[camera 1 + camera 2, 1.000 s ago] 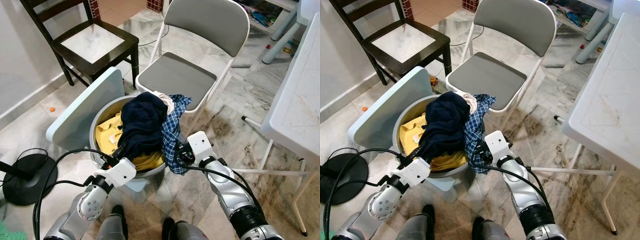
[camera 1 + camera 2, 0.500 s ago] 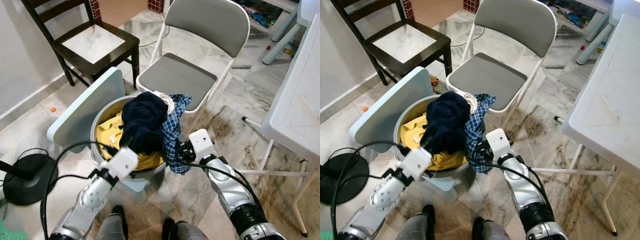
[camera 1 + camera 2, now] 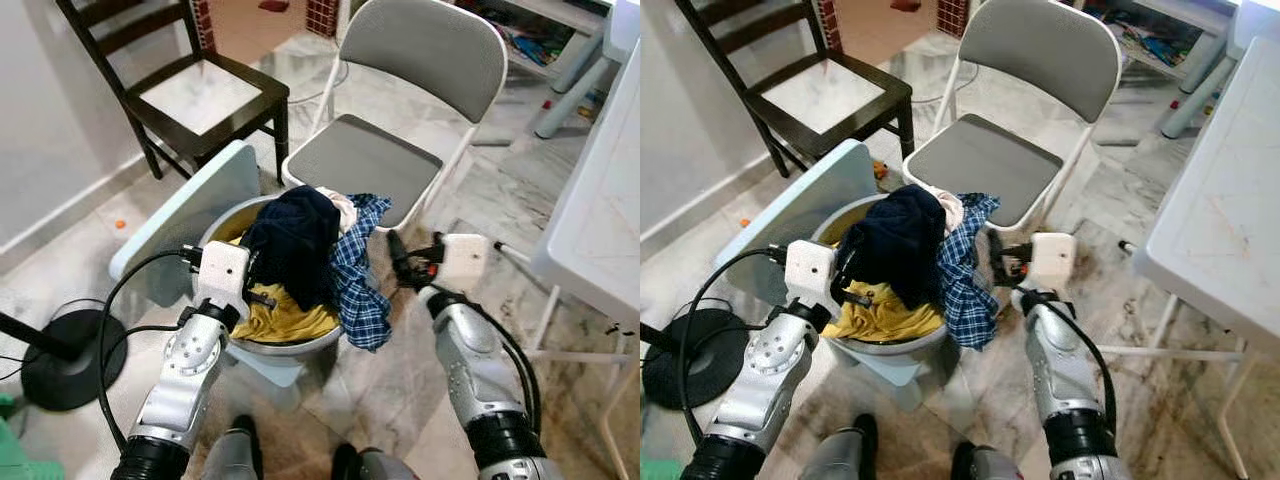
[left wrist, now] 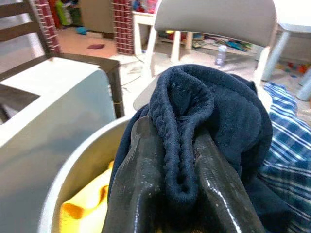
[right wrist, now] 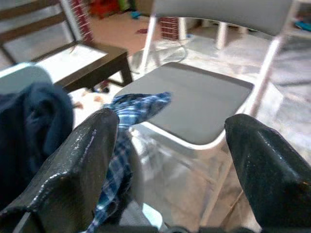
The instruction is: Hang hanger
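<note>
A round grey basket [image 3: 298, 347] on a pale blue plastic chair holds a dark navy garment [image 3: 295, 235], a blue plaid shirt [image 3: 358, 290] hanging over its rim, and a yellow garment [image 3: 285, 318]. My left gripper [image 3: 262, 290] is at the basket's left side. It is shut on a fold of the navy garment [image 4: 214, 107], which is pinched between the fingers [image 4: 141, 174]. My right gripper [image 3: 400, 262] hovers to the right of the plaid shirt, open, with nothing between its fingers [image 5: 92, 145].
A grey folding chair [image 3: 365, 160] stands just behind the basket, with a dark wooden chair [image 3: 205, 95] to its left. The pale blue chair's backrest is on the basket's left. A white table [image 3: 600, 220] is on the right, and a black stand base [image 3: 60, 355] on the left.
My left gripper has risen from below the rim to the navy garment. My right gripper has come away from the plaid shirt, up and to the right. The camera shifted slightly.
</note>
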